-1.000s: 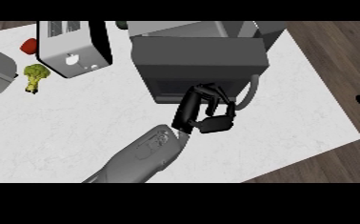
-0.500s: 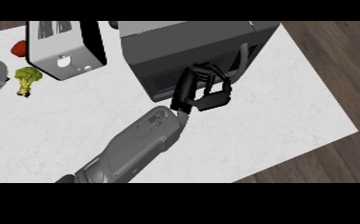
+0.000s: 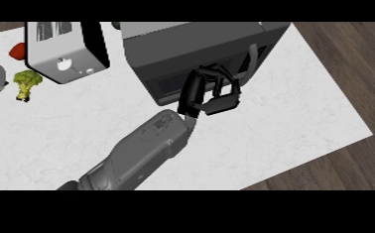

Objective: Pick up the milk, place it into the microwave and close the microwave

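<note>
The dark grey microwave (image 3: 198,43) stands at the back middle of the white counter, its dark door face (image 3: 172,76) turned toward me and its handle (image 3: 253,61) at the right. The door lies against the body or very close to it. My left hand (image 3: 196,94) rests against the lower part of that door, fingers (image 3: 223,86) loosely bent and holding nothing. Its grey forearm (image 3: 143,152) runs in from the lower left. The milk shows nowhere in this view. My right hand is out of sight.
A silver toaster (image 3: 66,51) stands at the back left. A broccoli floret (image 3: 26,82) lies left of it, and a red object (image 3: 18,50) sits at the left edge. The counter's right edge (image 3: 333,83) borders a wooden floor.
My left hand has moved up and away from me, onto the microwave's door. The whole view has shifted, so the microwave and toaster now sit lower and more to the left.
</note>
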Robot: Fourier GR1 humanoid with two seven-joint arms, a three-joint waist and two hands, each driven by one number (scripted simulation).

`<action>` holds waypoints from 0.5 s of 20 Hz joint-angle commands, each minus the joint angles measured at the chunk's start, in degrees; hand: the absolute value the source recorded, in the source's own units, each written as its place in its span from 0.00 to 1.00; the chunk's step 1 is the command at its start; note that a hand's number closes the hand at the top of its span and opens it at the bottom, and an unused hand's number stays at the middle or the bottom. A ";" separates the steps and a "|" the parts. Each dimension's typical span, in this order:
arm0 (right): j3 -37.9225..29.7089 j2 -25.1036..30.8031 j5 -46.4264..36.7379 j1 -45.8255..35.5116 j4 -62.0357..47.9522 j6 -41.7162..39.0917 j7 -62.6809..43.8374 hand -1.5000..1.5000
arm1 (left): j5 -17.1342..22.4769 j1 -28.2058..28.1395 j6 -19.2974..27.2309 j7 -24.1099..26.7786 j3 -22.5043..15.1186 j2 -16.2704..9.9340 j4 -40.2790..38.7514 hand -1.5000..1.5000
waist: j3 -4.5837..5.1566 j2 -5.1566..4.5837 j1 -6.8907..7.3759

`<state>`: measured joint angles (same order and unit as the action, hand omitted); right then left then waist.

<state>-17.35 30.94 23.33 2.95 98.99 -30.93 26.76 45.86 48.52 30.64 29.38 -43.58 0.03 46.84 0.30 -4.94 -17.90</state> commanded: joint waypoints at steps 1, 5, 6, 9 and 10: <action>-1.22 1.24 1.30 -1.37 -1.05 -0.05 -0.86 0.00 | 1.75 4.62 -0.82 1.62 2.96 -0.03 -3.54 1.00 | -0.01 -0.47 -0.10; -1.96 2.65 2.04 -2.41 -2.03 -0.61 -1.49 0.00 | 3.19 5.40 -1.05 2.90 2.74 -0.03 -3.97 1.00 | -0.08 -0.59 -0.33; -2.46 3.36 2.16 -3.14 -1.90 -0.39 -1.85 0.00 | 3.56 4.74 -0.98 3.65 2.04 -0.03 -3.72 1.00 | 0.03 -0.62 -0.67; -3.16 4.18 2.40 -3.66 -2.66 -0.59 -1.94 0.00 | 4.29 5.31 -1.01 4.23 1.97 -0.03 -4.64 1.00 | -0.09 -0.76 -0.88; -3.10 4.49 2.49 -4.43 -2.86 -0.63 -2.07 0.00 | 4.48 5.74 -0.91 4.18 1.51 -0.03 -4.56 1.00 | -0.12 -0.84 -0.73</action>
<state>-19.79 34.26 25.41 -0.12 96.88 -31.44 25.12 49.20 49.04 30.20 33.66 -44.50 0.02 45.79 0.14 -5.16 -18.19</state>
